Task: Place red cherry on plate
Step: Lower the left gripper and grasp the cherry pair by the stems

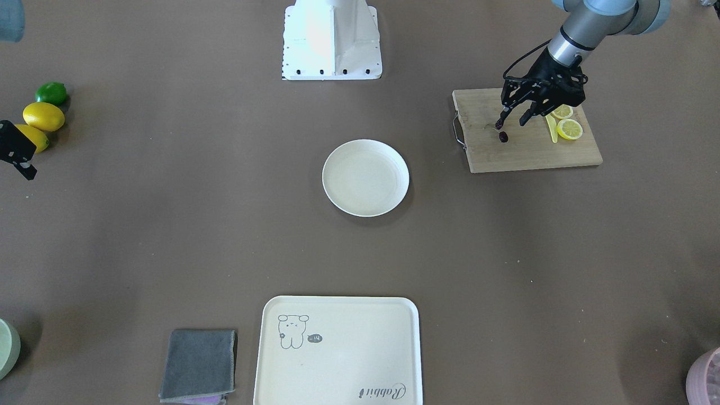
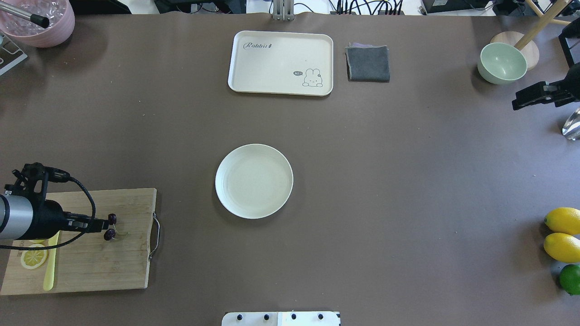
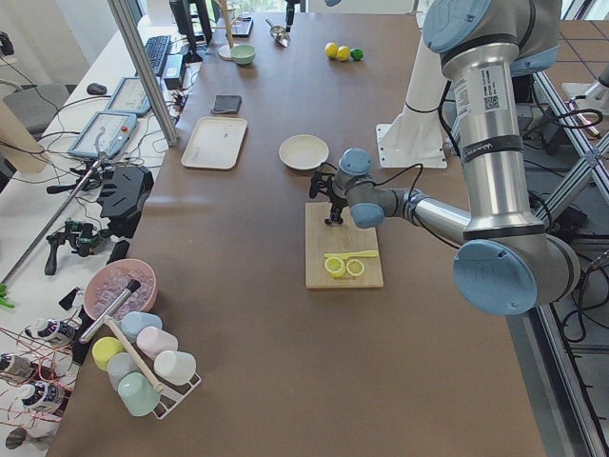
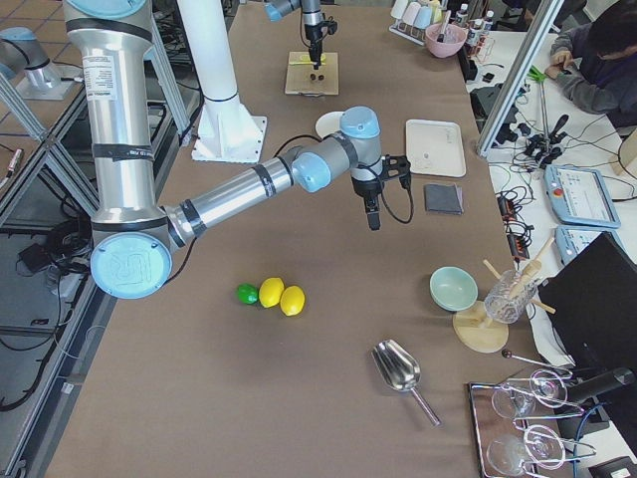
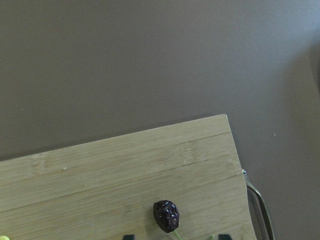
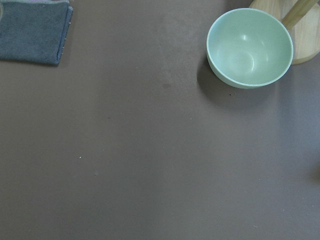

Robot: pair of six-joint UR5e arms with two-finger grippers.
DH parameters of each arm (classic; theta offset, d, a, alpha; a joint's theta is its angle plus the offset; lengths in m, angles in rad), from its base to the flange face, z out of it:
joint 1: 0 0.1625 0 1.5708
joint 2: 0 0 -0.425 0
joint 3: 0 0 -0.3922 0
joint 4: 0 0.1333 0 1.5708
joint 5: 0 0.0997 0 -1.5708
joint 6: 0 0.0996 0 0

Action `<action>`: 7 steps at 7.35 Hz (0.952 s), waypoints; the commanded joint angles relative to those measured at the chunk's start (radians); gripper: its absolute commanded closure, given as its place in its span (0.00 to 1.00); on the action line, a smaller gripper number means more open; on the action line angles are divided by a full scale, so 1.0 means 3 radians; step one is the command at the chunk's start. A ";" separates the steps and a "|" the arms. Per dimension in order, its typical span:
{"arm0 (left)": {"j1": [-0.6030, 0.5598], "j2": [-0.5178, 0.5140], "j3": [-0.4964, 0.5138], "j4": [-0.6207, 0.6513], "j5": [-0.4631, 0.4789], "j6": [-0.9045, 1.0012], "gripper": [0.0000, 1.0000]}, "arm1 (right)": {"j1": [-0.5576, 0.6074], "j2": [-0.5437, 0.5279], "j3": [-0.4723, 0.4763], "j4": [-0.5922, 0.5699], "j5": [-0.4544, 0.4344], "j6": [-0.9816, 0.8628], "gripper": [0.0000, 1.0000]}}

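The red cherry (image 1: 503,136) is a tiny dark maroon pair on a thin greenish stem, lying on the wooden cutting board (image 1: 534,152) at my left. My left gripper (image 1: 513,122) hangs just over it, open, with one fruit (image 5: 166,216) between the two spread fingertips in the left wrist view. From overhead the two cherries (image 2: 109,233) sit either side of the gripper tip (image 2: 102,225). The round cream plate (image 2: 253,181) is empty at the table's middle, well apart from the board. My right gripper (image 2: 516,104) hovers at the far right; I cannot tell its state.
Lemon slices (image 1: 569,129) and a yellow-green strip share the board. A cream tray (image 2: 281,63), a grey cloth (image 2: 368,63) and a green bowl (image 2: 503,62) line the far side. Two lemons (image 2: 564,221) and a lime (image 2: 571,278) lie at the right edge.
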 commanded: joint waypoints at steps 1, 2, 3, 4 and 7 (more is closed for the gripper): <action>0.0110 -0.0011 0.0029 0.0000 0.0018 0.0000 0.52 | 0.0009 -0.0003 -0.0002 0.0001 0.0000 -0.0002 0.00; 0.0182 -0.0011 0.0029 0.0000 0.0089 0.0000 0.52 | 0.0009 -0.0003 -0.0007 0.0006 0.0000 -0.0002 0.00; 0.0238 -0.0032 0.0070 -0.0005 0.0135 0.0000 0.53 | 0.0009 -0.0003 -0.0012 0.0006 0.0000 -0.0002 0.00; 0.0239 -0.0027 0.0070 -0.0010 0.0130 0.0000 0.56 | 0.0009 -0.0003 -0.0007 0.0006 0.0000 -0.0002 0.00; 0.0238 -0.0032 0.0106 -0.0010 0.0136 0.0010 0.60 | 0.0009 -0.0003 -0.0007 0.0006 0.0000 0.0003 0.00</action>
